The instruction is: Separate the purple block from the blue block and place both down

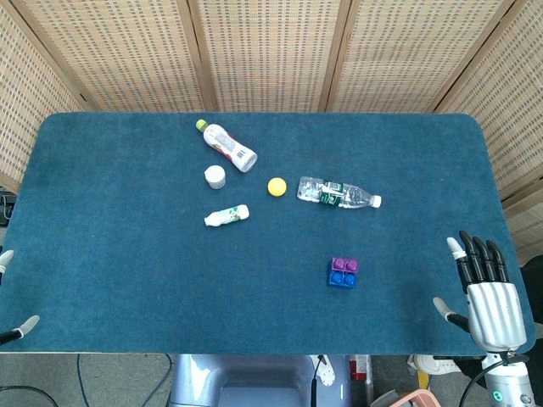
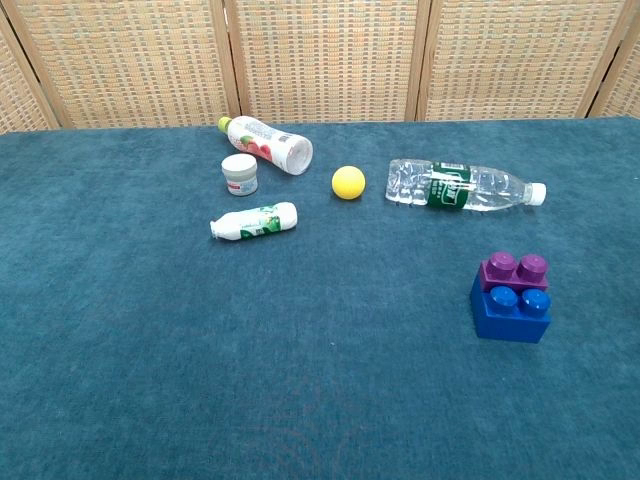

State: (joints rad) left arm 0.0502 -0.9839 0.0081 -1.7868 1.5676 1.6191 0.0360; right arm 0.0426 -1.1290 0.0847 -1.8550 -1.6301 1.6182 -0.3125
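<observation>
Purple block (image 2: 514, 269) sits seated on the blue block (image 2: 511, 311), the pair on the bench (image 1: 127, 280) well left of the right hand (image 1: 488, 292), whose fingers (image 1: 479, 254) are apart and empty. Separation not begun. Left hand (image 1: 13, 326) barely visible; open and empty

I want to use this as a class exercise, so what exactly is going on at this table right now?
Nothing is being handled yet. The purple block sits joined on the blue block on the table, untouched. The right hand rests open at the table's near right edge, apart from the blocks. Only fingertips of the left hand show at the near left edge. Further back lie a clear bottle, a yellow ball, two white bottles and a small jar.
</observation>
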